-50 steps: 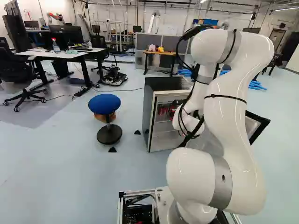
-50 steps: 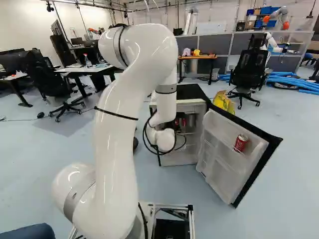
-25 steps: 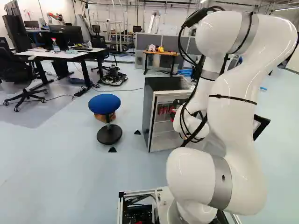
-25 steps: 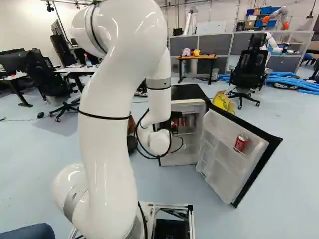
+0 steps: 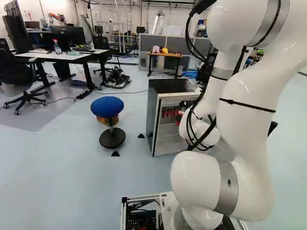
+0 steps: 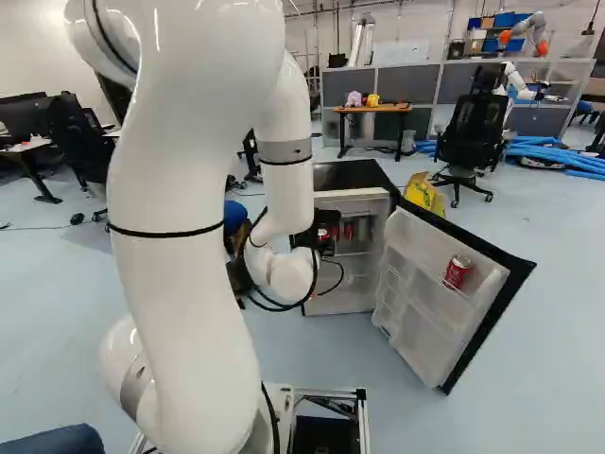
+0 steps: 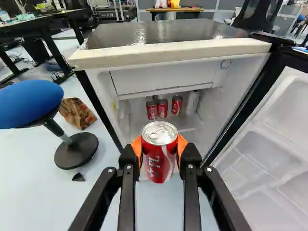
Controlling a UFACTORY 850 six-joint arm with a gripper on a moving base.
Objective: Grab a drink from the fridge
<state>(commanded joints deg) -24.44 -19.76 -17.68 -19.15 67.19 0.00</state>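
Black two-finger jaws with orange pads [image 7: 137, 148], pinching one red metal drink can [image 7: 160, 161] from both sides, upright, presumably to keep it steady and level. Beyond, one black-topped fridge with white lining [image 7: 168, 52], three red cans [image 7: 162, 109] and a silver can [image 7: 192, 102] on its shelf; its white-lined door [image 6: 416, 307] stands wide, likely for clear withdrawal, another red can [image 6: 458, 272] inside it.

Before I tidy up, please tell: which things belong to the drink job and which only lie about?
For the job: gripper, gripped can, open fridge, shelf cans, door can.
Lying about: blue stool, brown bag, black chair.
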